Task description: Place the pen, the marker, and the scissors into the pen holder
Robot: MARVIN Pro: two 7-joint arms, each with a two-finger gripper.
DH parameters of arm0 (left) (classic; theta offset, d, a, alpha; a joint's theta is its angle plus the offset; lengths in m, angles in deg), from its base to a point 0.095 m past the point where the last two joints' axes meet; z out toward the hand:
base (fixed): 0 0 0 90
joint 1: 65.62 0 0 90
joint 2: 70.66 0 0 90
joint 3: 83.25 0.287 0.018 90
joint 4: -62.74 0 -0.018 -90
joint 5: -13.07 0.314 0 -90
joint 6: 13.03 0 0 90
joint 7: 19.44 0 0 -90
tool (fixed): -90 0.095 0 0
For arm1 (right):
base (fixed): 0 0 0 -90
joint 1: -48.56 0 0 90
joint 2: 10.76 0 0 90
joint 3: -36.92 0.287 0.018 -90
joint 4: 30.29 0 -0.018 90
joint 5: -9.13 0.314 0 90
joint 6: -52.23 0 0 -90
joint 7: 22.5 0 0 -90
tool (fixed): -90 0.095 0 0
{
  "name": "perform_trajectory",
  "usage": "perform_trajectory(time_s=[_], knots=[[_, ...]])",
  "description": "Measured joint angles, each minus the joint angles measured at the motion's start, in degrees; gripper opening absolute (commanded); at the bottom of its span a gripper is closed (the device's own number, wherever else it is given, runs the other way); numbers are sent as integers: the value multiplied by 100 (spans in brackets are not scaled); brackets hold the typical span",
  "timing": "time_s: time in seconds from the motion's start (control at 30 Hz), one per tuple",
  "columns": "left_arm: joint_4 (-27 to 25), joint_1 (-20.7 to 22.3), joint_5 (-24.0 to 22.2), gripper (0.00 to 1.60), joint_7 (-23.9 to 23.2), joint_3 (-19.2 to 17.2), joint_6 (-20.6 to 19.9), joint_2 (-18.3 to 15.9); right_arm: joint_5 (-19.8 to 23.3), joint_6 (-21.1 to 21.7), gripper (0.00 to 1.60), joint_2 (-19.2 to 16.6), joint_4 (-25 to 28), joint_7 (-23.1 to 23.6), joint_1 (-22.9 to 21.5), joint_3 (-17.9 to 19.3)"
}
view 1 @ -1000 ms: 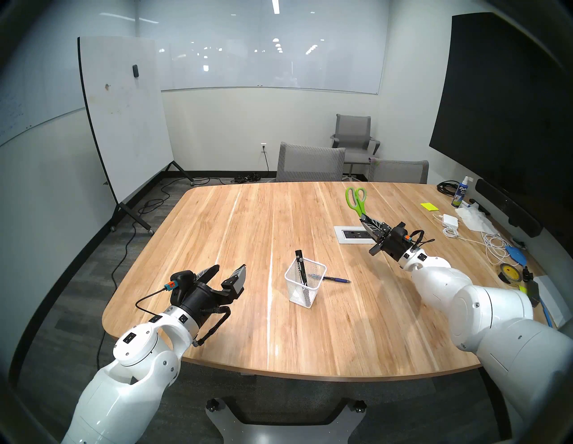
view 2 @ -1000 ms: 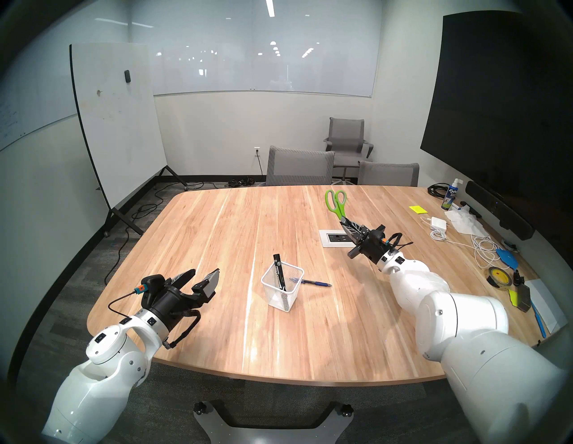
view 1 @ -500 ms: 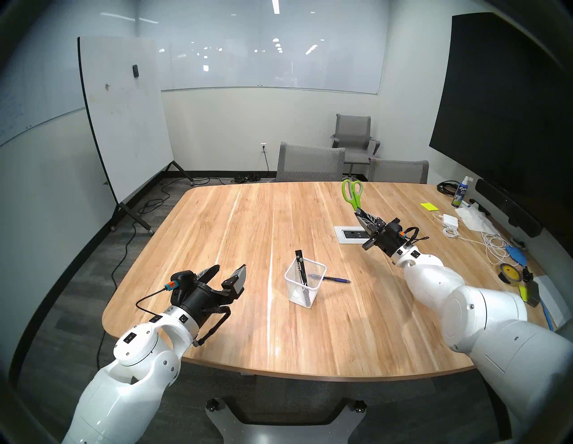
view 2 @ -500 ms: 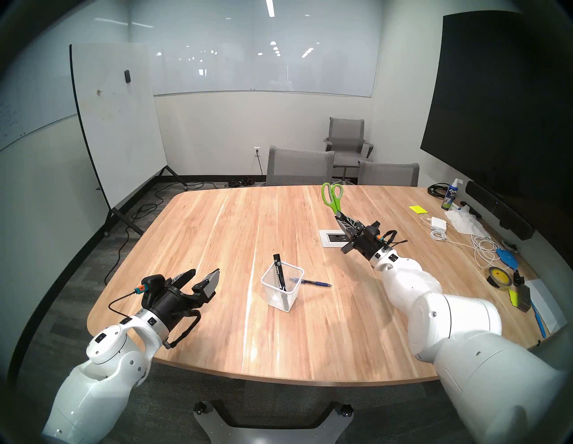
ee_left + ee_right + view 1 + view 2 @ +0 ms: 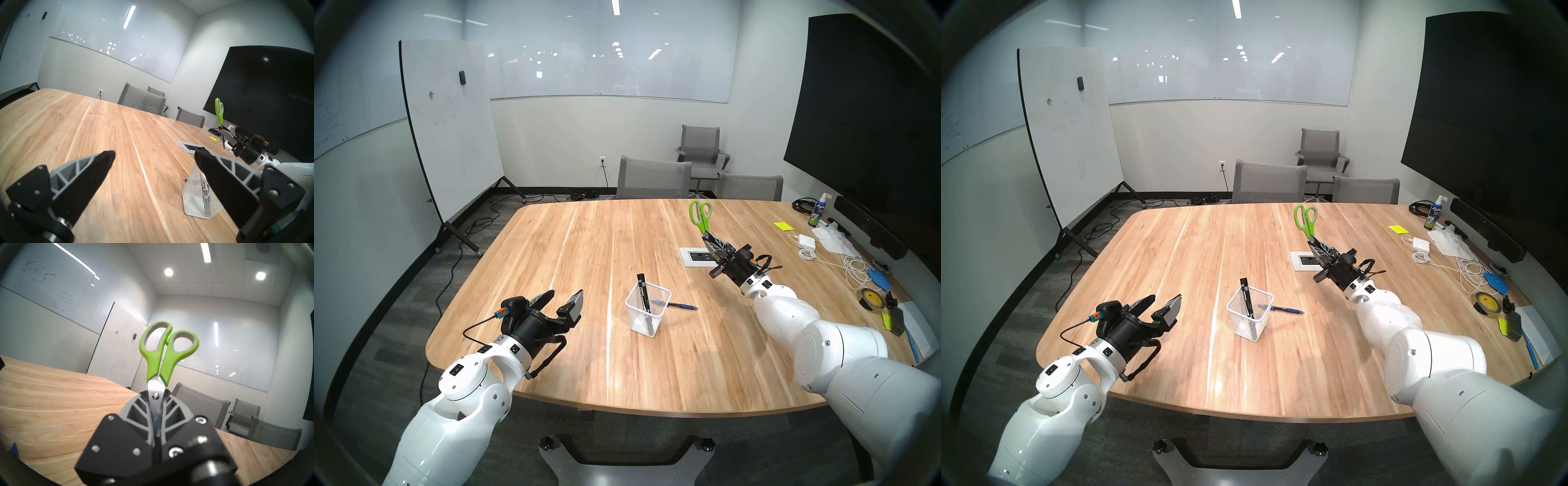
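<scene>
The white mesh pen holder stands mid-table with the black marker leaning upright inside it. The blue pen lies flat on the table just behind and to the right of the holder. My right gripper is shut on the blades of the scissors, held in the air with the green handles pointing up, right of and beyond the holder. My left gripper hovers open and empty to the left of the holder.
A power outlet plate is set into the table below the right gripper. Cables, a charger, a tape roll, sticky notes and a spray bottle crowd the right edge. Grey chairs stand at the far side.
My right arm has drawn the scissors leftward and slightly nearer, lifting them a little. The left arm, holder, marker and pen have stayed still.
</scene>
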Motion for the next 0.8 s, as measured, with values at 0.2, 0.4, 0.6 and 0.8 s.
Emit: perform_trajectory(time_s=[0.2,0.4,0.6,0.8], knots=[[15,7,6,160,-9,0,0,5,31,0,0,22,64,0,116,49],[31,14,12,160,-21,0,0,11,58,0,0,53,176,-1,174,97],[45,22,17,160,-33,0,0,17,89,0,0,96,332,-1,198,135],[55,28,22,160,-43,0,0,23,117,-1,0,138,501,-1,209,164]])
